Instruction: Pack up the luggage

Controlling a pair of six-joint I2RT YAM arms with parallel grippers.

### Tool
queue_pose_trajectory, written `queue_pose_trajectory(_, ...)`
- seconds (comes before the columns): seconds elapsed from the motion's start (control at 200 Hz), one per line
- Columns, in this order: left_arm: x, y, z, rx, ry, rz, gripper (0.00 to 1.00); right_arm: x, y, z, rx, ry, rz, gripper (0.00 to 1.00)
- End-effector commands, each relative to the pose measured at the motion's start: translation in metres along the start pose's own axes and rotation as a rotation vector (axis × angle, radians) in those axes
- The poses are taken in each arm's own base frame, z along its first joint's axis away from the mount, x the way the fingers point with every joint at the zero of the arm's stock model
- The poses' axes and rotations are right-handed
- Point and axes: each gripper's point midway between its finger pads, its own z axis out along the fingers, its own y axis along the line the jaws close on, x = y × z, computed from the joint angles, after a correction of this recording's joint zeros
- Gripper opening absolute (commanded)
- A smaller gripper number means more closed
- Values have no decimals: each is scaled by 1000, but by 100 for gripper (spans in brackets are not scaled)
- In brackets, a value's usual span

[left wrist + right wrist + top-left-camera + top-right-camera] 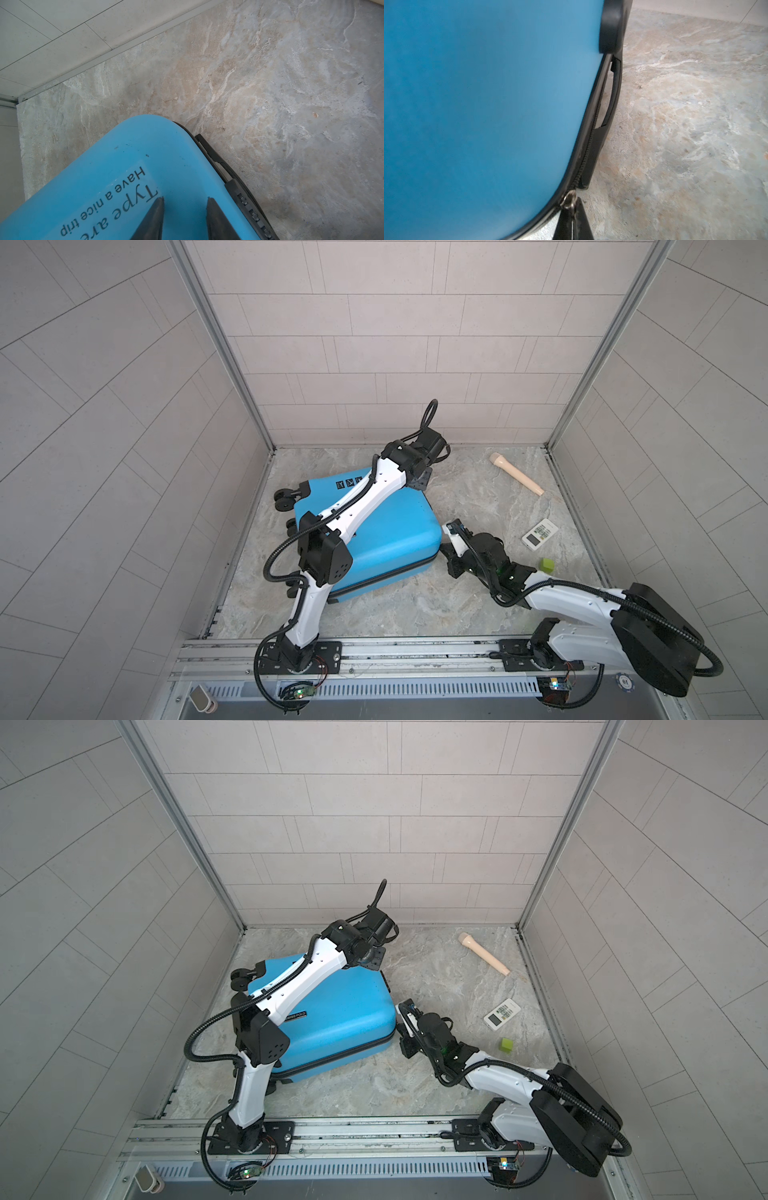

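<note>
Closed luggage point(395, 539) on table point(478, 497). My right end effector point(574, 200) clamped on zipper pull point(568, 200) at near right corner (track runs away from me); left end effector point(185, 199) half-open, empty, over far corner.

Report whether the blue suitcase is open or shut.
Shut. The luggage lies flat, its shells meeting along the black zipper; no lining shows. The right pincer is closed on the zipper pull.

A clear label point(108, 199) on the luggage point(176, 166) reads "Have a nice trip" beside larger "Type are". In a top view, its small black badge point(296, 1016) reads "SWISS POLO". A round token point(624, 679) at the near edge shows "10".
</note>
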Motion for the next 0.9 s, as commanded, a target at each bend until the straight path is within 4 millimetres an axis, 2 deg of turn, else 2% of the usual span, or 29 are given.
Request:
queue_pose_trajectory(0.0,95,-14,41,22,409,65,46,-72,19,-17,-81,-247,-45,0)
queue_pose_trajectory(0.025,92,-12,41,16,398,60,49,-69,24,-18,-96,-245,-57,0)
queue_pose_trajectory(0.105,76,-2,36,-9,348,38,66,-62,38,-23,-122,-244,-89,0)
queue_pose_trajectory(0.175,59,10,33,-55,288,4,75,-56,46,-24,-138,-239,-95,0)
queue_pose_trajectory(0.34,17,31,27,-148,125,-24,84,-49,64,-23,-169,-238,-99,0)
queue_pose_trajectory(0.435,10,40,33,-179,118,-28,88,-50,76,-22,-186,-238,-111,0)
queue_pose_trajectory(0.52,19,49,47,-209,175,-23,89,-50,86,-22,-204,-240,-121,0)
queue_pose_trajectory(0.585,34,52,57,-213,247,-10,88,-50,92,-22,-210,-239,-131,0)
queue_pose_trajectory(0.635,47,50,61,-207,306,6,83,-50,93,-22,-206,-240,-134,0)
queue_pose_trajectory(0.766,83,37,64,-147,464,28,64,-47,83,-19,-150,-238,-134,0)
queue_pose_trajectory(0.896,103,27,63,-105,507,36,50,-49,69,-18,-103,-242,-127,0)
